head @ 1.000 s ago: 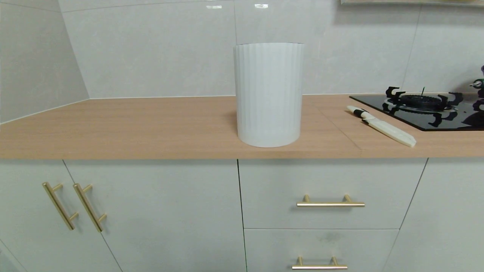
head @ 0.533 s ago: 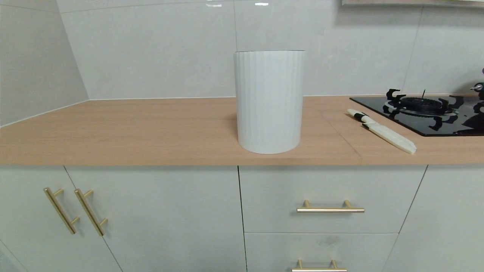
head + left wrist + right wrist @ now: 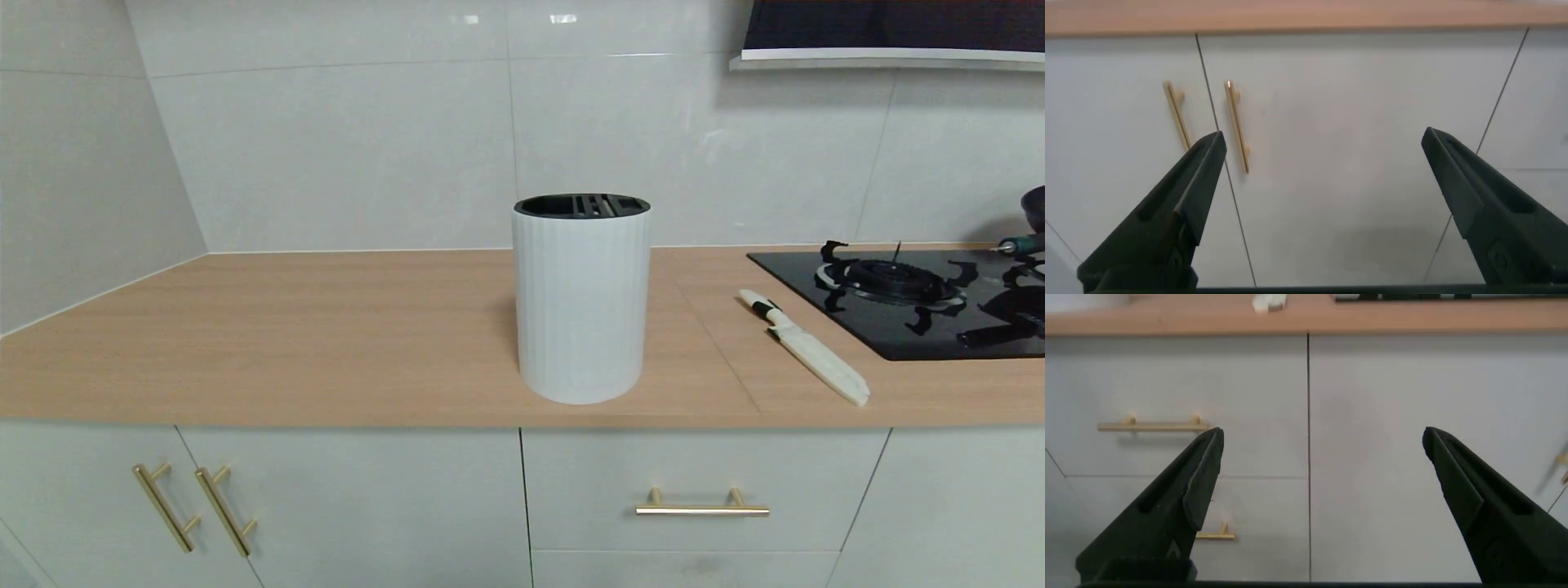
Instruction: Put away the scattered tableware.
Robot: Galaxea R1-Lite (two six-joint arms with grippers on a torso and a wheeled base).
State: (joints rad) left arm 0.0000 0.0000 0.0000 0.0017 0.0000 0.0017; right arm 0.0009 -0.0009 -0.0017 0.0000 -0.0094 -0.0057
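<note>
A white ribbed holder (image 3: 581,300) with a black slotted top stands upright on the wooden counter (image 3: 326,327), near its front edge. To its right a white knife (image 3: 804,346) with a black band on the handle lies flat on the counter; its tip (image 3: 1267,304) peeks over the edge in the right wrist view. My left gripper (image 3: 1323,143) is open, facing cabinet doors below the counter. My right gripper (image 3: 1323,441) is also open, facing drawer fronts, with nothing between its fingers.
A black gas hob (image 3: 906,298) sits at the counter's right end, with a pan handle (image 3: 1016,243) at the edge. Brass handles mark the cabinet doors (image 3: 192,510) and drawer (image 3: 702,508). A range hood (image 3: 890,37) hangs above the hob.
The head camera has risen or tilted, shifting the whole scene downward; the holder's black top and the range hood have come into sight. Holder and knife keep their places on the counter.
</note>
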